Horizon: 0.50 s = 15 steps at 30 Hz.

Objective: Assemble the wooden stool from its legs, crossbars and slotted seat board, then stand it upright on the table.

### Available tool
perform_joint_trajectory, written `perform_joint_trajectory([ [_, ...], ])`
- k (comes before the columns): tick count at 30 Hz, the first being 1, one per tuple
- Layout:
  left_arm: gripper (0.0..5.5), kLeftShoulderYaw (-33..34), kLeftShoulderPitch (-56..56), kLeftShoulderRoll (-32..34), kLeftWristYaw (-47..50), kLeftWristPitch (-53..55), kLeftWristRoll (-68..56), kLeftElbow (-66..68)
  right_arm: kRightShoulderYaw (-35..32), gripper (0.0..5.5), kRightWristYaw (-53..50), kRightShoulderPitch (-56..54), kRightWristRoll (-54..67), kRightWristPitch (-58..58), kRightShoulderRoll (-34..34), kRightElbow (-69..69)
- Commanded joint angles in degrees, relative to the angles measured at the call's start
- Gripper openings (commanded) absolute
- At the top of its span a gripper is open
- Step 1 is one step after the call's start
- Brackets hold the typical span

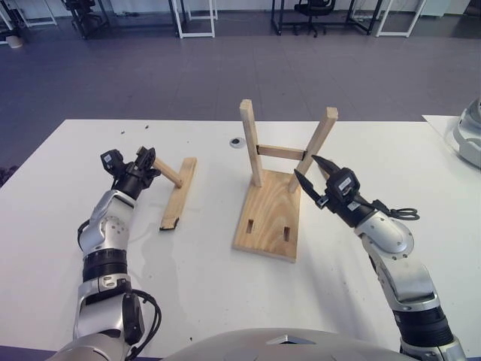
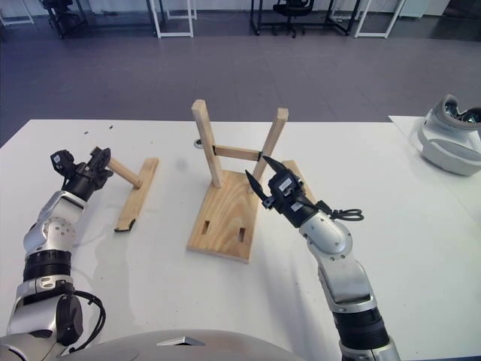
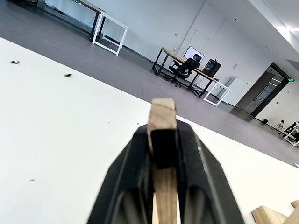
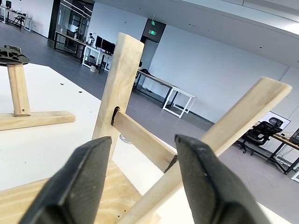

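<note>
The board [image 1: 267, 214] lies flat mid-table [image 1: 203, 286], its long side running away from the robot. Two slots [image 1: 249, 224] at the board's near end are empty.

Left of the board and well apart from it, a loose leg [image 1: 180, 192] lies flat on the table, roughly parallel to the board. A short bar [image 1: 170, 174] is joined to this leg near its middle and sticks out away from the board. The left gripper [image 1: 149, 162] is clamped on the bar's free end, one finger on each side of the wood.

At the board's right edge, the right gripper [image 1: 304, 165] hovers with its fingers [image 4: 79, 182] partly open. The lower part of the leaning leg [image 1: 317, 148] shows between them. Whether either finger touches it, I cannot tell.

At the board's far end stand two legs. The straight leg [image 1: 250, 143] is on the left, close to upright. The leaning leg tilts outward to the right. A crossbar [image 1: 280, 153] joins them, above the board.

Just beyond the board's far end, a small round hole [image 1: 238, 141] sits in the table. Well right of the board, a white headset [image 2: 443, 139] rests on a second tabletop.
</note>
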Motion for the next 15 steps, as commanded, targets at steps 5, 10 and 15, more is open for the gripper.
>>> perform_joint_trajectory([
  [5, 0.41, -0.8, -0.2, 0.2, 1.9, -0.8, 4.4, 1.9, 0.2, 2.53, -0.5, -0.4, -0.9, -0.4, 0.6, 0.6],
  [10, 0.41, -5.2, 3.4, -0.8, 6.3, 0.0, 10.5, -2.1, 0.2, 2.53, -0.7, -0.8, -1.9, -0.4, 0.3, 0.3],
  [15, 0.41, -12.5, 7.2, -0.9, 7.6, 0.5, 18.0, -3.9, 0.4, 2.53, -0.6, -1.2, -3.4, -0.4, 0.2, 0.0],
])
